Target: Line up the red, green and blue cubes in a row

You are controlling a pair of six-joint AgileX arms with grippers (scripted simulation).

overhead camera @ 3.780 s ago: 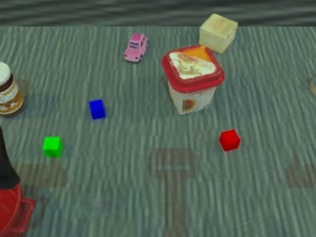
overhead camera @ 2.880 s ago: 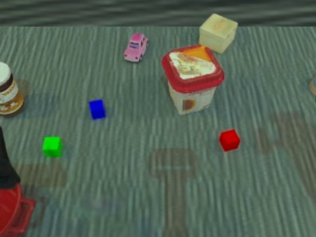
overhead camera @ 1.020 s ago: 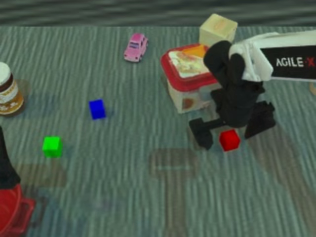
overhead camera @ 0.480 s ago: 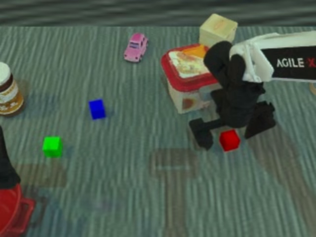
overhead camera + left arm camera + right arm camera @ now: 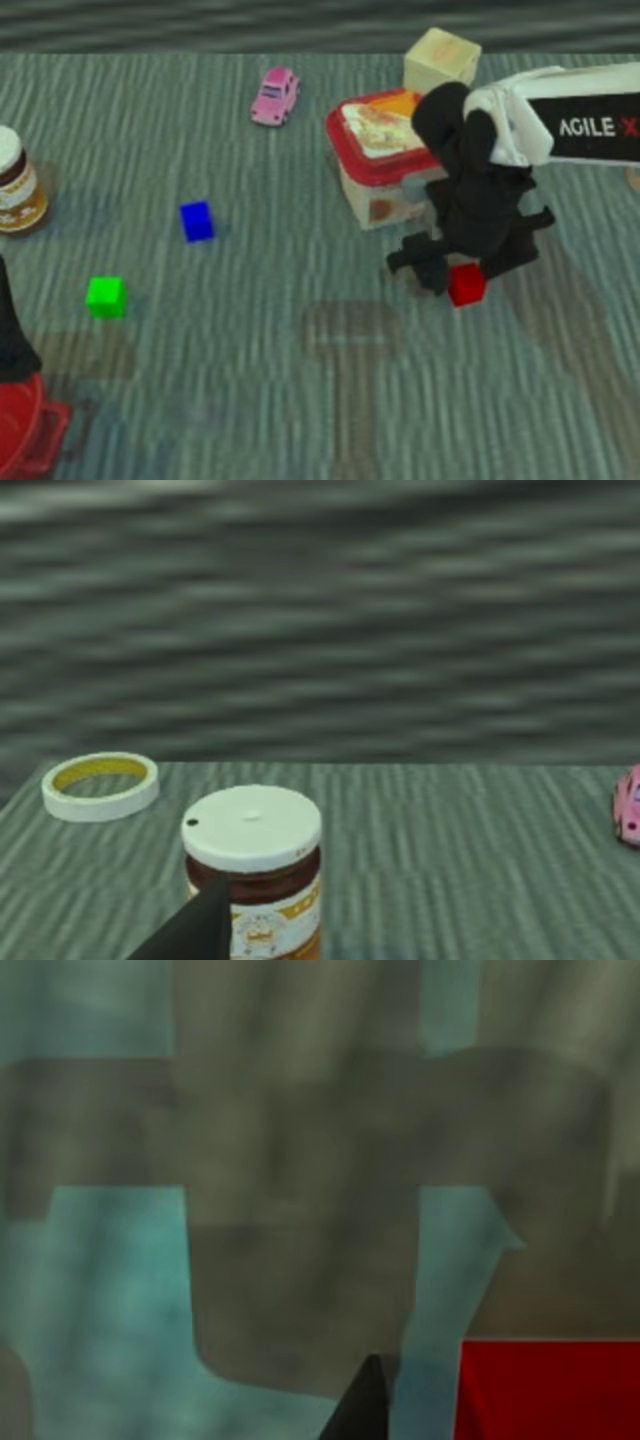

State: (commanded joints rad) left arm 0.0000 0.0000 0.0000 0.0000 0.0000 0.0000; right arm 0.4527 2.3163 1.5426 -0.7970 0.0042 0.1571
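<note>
Since half a second ago, the right gripper (image 5: 466, 268) has been closing, its fingers now pinching the red cube (image 5: 466, 284) at the tabletop's (image 5: 300, 400) four o'clock. The green cube (image 5: 105, 297) and blue cube (image 5: 196, 221) are sitting apart toward nine o'clock; the left gripper's opening cannot be told.

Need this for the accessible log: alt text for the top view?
The right hand is closed around the red cube beside a red-lidded tub. The blue cube and green cube sit apart at the table's left.
</note>
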